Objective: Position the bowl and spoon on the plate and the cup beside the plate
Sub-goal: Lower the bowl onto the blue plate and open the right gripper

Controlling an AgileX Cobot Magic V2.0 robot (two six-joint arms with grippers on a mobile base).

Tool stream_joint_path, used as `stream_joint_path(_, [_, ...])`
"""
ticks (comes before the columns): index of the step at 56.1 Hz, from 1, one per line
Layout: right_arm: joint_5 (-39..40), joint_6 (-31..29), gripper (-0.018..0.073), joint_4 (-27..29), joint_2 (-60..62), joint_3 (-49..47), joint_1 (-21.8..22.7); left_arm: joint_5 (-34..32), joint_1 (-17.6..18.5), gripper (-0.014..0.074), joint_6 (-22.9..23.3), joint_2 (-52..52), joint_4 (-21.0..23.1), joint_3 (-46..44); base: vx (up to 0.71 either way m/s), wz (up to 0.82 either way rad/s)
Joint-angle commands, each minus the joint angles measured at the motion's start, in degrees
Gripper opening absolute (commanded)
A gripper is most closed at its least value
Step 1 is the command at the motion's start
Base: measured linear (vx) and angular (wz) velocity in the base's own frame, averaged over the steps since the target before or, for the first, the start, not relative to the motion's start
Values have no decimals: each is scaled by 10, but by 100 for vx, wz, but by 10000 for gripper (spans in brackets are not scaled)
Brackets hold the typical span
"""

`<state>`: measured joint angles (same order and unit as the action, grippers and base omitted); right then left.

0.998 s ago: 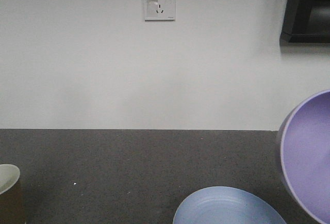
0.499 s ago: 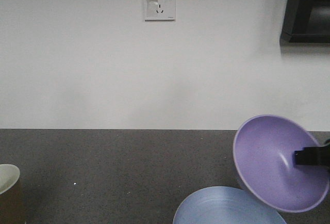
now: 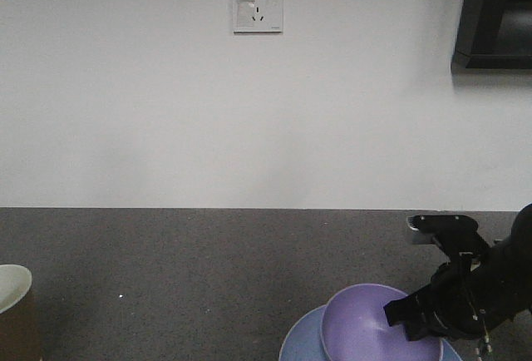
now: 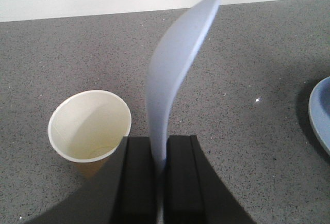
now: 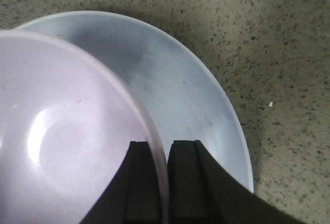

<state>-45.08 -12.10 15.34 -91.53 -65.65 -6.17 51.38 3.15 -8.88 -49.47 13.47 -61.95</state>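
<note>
My right gripper is shut on the rim of the lavender bowl, one finger inside and one outside. The bowl sits low over the pale blue plate, at the bottom right of the front view; whether it touches the plate I cannot tell. My left gripper is shut on the handle of the pale blue spoon, which sticks up and forward, scoop end far. The brown paper cup stands upright just left of the left fingers; its rim shows at the front view's lower left.
A dark speckled countertop runs back to a white wall with a socket. A dark cabinet hangs at the upper right. The plate's edge shows at the right of the left wrist view.
The right arm has brought the bowl down and to the left, from tilted in the air at the right edge to low over the plate, still tilted. The cup has not moved.
</note>
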Motion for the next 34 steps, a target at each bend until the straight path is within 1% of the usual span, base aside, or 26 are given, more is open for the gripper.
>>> stream_joint_path(1, [33,-2,-6,16,8,-20,0,-35,0,0,5,2,11,-17,0,0])
stream_joint_path(8, [35,-23,17,19,3,-20,0,-30,0,0,5,2,11,-17,0,0])
stream_joint_path(14, [34,-34,75,26,3,-20,0,-21,0,0,5,2,11,-17,0,0])
stream_joint_path(20, [29,-39,165,39,3,-20,0,-15,0,0,5,2,10,-17,0,0])
stream_joint_path(26, [26,-40,286,58,3,-20,0,-11,0,0,4,2,10,-17,0,0])
stream_joint_path(34, [25,-41,447,67,3,-20,0,-9,0,0,4,2,10,-17,0,0])
